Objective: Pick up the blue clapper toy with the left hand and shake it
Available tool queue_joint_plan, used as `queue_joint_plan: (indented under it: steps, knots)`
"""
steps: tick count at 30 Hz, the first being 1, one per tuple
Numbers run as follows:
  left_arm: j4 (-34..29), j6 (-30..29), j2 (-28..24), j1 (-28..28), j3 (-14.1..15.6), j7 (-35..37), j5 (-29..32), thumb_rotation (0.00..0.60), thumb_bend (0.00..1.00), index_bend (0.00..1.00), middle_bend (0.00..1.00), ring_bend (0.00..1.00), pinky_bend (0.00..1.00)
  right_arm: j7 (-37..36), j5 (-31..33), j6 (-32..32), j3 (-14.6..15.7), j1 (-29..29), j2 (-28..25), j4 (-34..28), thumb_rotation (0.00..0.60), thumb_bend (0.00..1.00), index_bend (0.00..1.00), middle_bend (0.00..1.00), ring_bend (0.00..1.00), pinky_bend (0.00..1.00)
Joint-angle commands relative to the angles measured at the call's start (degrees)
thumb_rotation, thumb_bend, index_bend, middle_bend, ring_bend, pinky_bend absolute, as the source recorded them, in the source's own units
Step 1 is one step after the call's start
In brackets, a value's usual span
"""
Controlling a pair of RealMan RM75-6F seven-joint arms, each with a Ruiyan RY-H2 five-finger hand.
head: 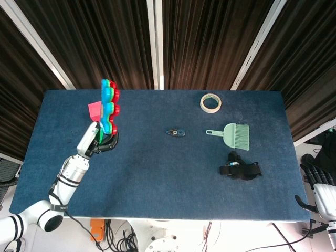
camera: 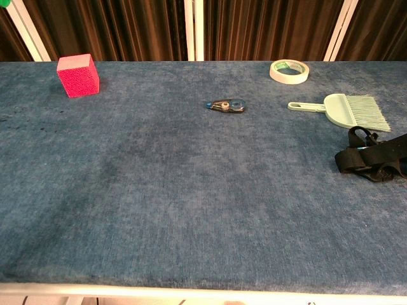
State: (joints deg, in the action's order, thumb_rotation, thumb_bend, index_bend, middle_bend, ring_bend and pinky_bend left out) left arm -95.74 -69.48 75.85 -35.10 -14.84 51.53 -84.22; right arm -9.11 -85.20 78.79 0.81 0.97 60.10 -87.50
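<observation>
The blue tabletop (head: 157, 184) spreads below me. Only the head view shows my left robot hand (head: 100, 140), fingers wrapped around the handle of the blue clapper toy (head: 108, 105), which stands raised over the pink cube (camera: 78, 75); the chest view shows neither. My right robot hand (head: 321, 184) hangs off the tabletop's right edge, fingers loosely apart, holding nothing. The black strap (camera: 372, 155) lies beside the green brush (camera: 346, 109).

Right hand (head: 321, 190) cut by edge
</observation>
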Motion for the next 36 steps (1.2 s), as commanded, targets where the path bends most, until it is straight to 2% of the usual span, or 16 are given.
queue_joint_plan:
  steps: [1,4,7,9,12,15,17,20,22,24,27,30,33,35,36]
  knots:
    - [4.13,5.36,-0.09,-1.0,5.39,-8.62,-5.34,0.6,0.66,1.0,1.0,1.0,1.0,0.24,-0.03,0.13,0.01,-0.02,-0.04,-0.16,0.6,0.21,0.0,0.03,0.0,0.0]
    - [9.32,12.63,-0.37,-4.16,11.48,-22.55,-11.93,0.6,0.66,1.0,1.0,1.0,1.0,0.37,0.23,0.17,-0.04,-0.1,-0.19,-0.23,0.6,0.21,0.0,0.03,0.0,0.0]
    - [10.47,22.49,-0.65,-7.09,15.13,-36.31,-12.7,0.6,0.65,1.0,1.0,1.0,1.0,0.28,0.4,0.01,-0.01,-0.11,-0.21,-0.18,0.6,0.21,0.0,0.03,0.0,0.0]
    - [10.18,27.9,-0.38,-8.18,15.86,-43.87,-10.24,0.6,0.65,1.0,1.0,1.0,1.0,0.12,0.43,-0.15,0.05,-0.09,-0.14,-0.02,0.6,0.21,0.0,0.03,0.0,0.0]
    - [9.58,32.09,-0.13,-8.6,15.48,-52.14,-5.1,0.6,0.66,1.0,1.0,1.0,1.0,-0.31,0.56,-0.3,0.06,-0.1,0.01,0.42,0.6,0.21,0.0,0.03,0.0,0.0]
    - [8.22,32.89,-0.34,-8.41,14.58,-56.41,-0.35,0.6,0.65,1.0,1.0,1.0,1.0,-0.8,0.76,-0.41,0.01,-0.11,0.07,0.93,0.6,0.21,0.0,0.03,0.0,0.0]
    - [6.96,32.2,-0.61,-8.1,13.75,-56.67,1.91,0.6,0.65,1.0,1.0,1.0,1.0,-1.11,0.83,-0.41,-0.04,-0.12,0.11,1.16,0.6,0.21,0.0,0.03,0.0,0.0]
    - [3.99,27.02,-0.46,-6.05,10.28,-48.61,4.67,0.6,0.65,1.0,1.0,1.0,1.0,-1.44,0.75,-0.27,-0.04,-0.18,0.24,1.44,0.6,0.21,0.0,0.03,0.0,0.0]
    - [1.48,20.71,0.17,-3.55,6.26,-35.33,4.99,0.6,0.65,1.0,1.0,1.0,1.0,-1.51,0.63,-0.22,0.02,-0.21,0.32,1.55,0.6,0.21,0.0,0.03,0.0,0.0]
    - [-0.87,14.69,0.6,-1.2,1.81,-18.38,4.7,0.6,0.65,1.0,1.0,1.0,1.0,-1.49,0.65,-0.28,0.05,-0.22,0.36,1.59,0.6,0.21,0.0,0.03,0.0,0.0]
    - [-2.16,8.92,-0.01,0.9,-2.7,-0.34,3.85,0.6,0.65,1.0,1.0,1.0,1.0,-1.37,0.62,-0.28,0.02,-0.18,0.38,1.51,0.6,0.21,0.0,0.03,0.0,0.0]
    - [-3.65,5.63,-1.04,2.29,-5.17,9.27,3.99,0.6,0.65,1.0,1.0,1.0,1.0,-1.2,0.54,-0.34,0.01,-0.08,0.45,1.39,0.6,0.21,0.0,0.03,0.0,0.0]
    - [-5.5,4.61,-1.98,3.22,-6.27,14.96,4.98,0.6,0.65,1.0,1.0,1.0,1.0,-0.95,0.55,-0.66,0.08,0.05,0.58,1.33,0.6,0.21,0.0,0.03,0.0,0.0]
    - [-5.37,5.12,-2.47,3.18,-5.65,15.23,4.28,0.6,0.65,1.0,1.0,1.0,1.0,-0.82,0.52,-0.77,0.12,0.1,0.68,1.31,0.6,0.21,0.0,0.03,0.0,0.0]
    - [-4.33,5.49,-2.43,2.87,-4.59,13.1,3.01,0.6,0.65,1.0,1.0,1.0,1.0,-0.72,0.48,-0.76,0.13,0.11,0.71,1.26,0.6,0.21,0.0,0.03,0.0,0.0]
